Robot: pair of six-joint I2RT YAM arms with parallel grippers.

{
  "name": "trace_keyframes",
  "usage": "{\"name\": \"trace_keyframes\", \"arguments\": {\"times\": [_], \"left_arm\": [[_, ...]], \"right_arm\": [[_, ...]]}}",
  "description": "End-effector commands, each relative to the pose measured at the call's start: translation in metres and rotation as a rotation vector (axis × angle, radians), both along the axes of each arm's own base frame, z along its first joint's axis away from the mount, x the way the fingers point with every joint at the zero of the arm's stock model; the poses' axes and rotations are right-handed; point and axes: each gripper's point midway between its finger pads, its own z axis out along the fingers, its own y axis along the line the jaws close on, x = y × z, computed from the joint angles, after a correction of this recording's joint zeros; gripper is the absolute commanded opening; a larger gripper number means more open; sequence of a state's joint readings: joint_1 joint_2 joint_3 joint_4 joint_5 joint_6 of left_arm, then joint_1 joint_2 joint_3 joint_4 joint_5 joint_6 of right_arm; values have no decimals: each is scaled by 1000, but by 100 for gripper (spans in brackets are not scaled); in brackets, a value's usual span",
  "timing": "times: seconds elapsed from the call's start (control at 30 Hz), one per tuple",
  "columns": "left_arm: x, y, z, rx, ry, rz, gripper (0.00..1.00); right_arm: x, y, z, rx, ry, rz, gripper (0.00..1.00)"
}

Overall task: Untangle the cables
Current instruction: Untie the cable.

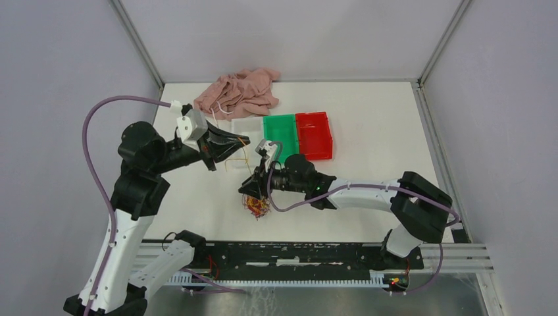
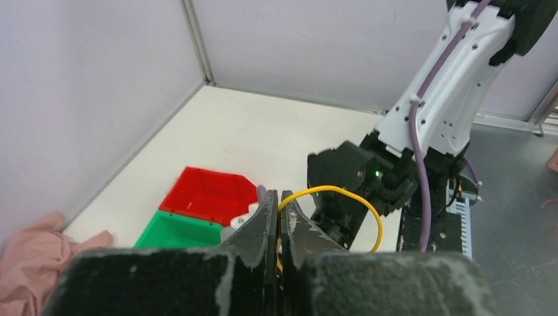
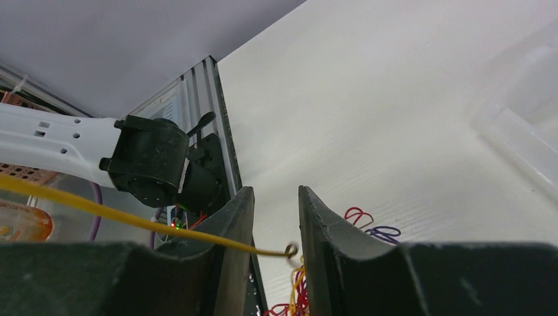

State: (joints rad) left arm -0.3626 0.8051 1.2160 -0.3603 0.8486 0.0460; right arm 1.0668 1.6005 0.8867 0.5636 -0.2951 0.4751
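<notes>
A small tangle of yellow, red and purple cables (image 1: 256, 205) lies on the white table near the front middle. My left gripper (image 1: 241, 141) is raised to the tangle's upper left and is shut on one yellow cable (image 1: 247, 159) that hangs toward the tangle. In the left wrist view the jaws (image 2: 279, 197) pinch this yellow cable (image 2: 349, 195), which loops off to the right. My right gripper (image 1: 254, 187) hovers just above the tangle. In the right wrist view it (image 3: 275, 197) is open, a yellow cable end (image 3: 288, 249) lies between the fingers, and the tangle (image 3: 299, 289) lies below.
A pink garment (image 1: 240, 92) lies at the table's back. A clear tray (image 1: 245, 126), a green bin (image 1: 281, 135) and a red bin (image 1: 314, 135) stand side by side behind the grippers. Grey walls enclose three sides of the table.
</notes>
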Motion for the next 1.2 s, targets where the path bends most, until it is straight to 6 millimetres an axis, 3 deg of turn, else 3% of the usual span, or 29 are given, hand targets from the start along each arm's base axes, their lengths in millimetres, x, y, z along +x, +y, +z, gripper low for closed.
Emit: {"name": "trace_keyframes", "arguments": {"times": [0.0,0.3,0.5,0.73,0.9,1.0,1.17], "left_arm": [[-17,0,52,-77,-102,-38,3],[-23,4,93,-113,-203,-32,3],[-26,13,145,-172,-361,31,3],[-28,35,220,-286,-606,173,3],[-29,46,259,-315,-752,240,3],[-22,45,261,-302,-762,254,3],[2,35,220,-241,-661,249,3]], "right_arm": [[0,4,-2,73,48,-14,38],[18,-14,-64,-20,121,-125,36],[28,-43,-106,-95,161,-227,40],[33,-67,-126,-141,169,-298,41],[33,-84,-136,-170,171,-341,43],[34,-92,-135,-172,178,-362,47],[39,-98,-105,-148,162,-385,56]]}}
